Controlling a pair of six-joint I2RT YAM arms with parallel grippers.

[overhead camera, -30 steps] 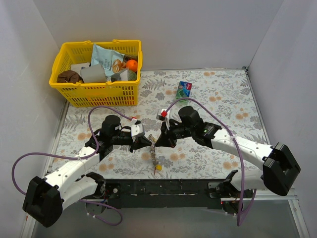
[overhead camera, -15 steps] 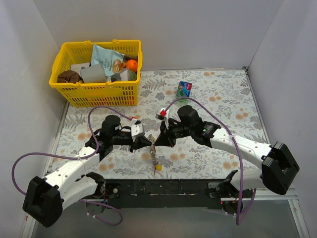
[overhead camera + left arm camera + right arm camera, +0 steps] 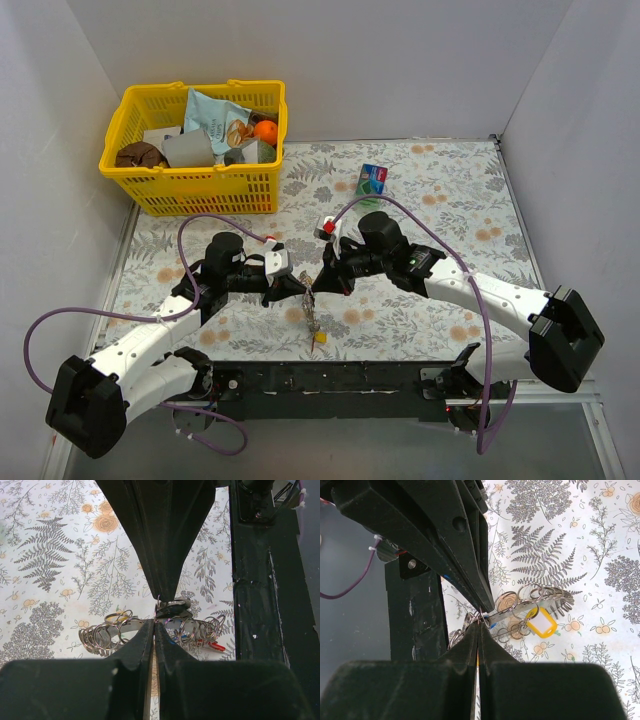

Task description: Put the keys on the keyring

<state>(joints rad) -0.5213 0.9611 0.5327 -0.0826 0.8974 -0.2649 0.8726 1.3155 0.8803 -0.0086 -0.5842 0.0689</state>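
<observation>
- Right now the left gripper [image 3: 298, 287] and the right gripper [image 3: 323, 282] meet tip to tip over the near middle of the floral table [image 3: 450, 190].
- Left jaws: nearly closed, the fingertips a slight gap apart. They end right at the keyring [image 3: 131, 625].
- Right jaws: fully closed, their points touching the same bundle from the opposite side.
- Whether either pair actually pinches metal cannot be told; the contact spot is tiny and crowded by both sets of tips.
- From above, the keyring runs from the meeting point toward the near table edge, between the two arms. It is seen edge-on as a thin silvery strip.
- The wrist views show many small wire loops bunched along it on both sides of the jaws.
- The keys [image 3: 197, 636] cluster among those loops, just beside the tips; a red tag [image 3: 216, 645] and a blue tag [image 3: 181, 638] show in the left wrist view.
- A yellow tag [image 3: 542, 625] hangs just under the strip, at its end nearest the arm bases.
- A yellow basket [image 3: 190, 190] with a snack bag [image 3: 215, 115] and an orange [image 3: 265, 130] sits at the far left corner, well apart.
- A small blue-green packet [image 3: 372, 180] lies farther back on the table.
</observation>
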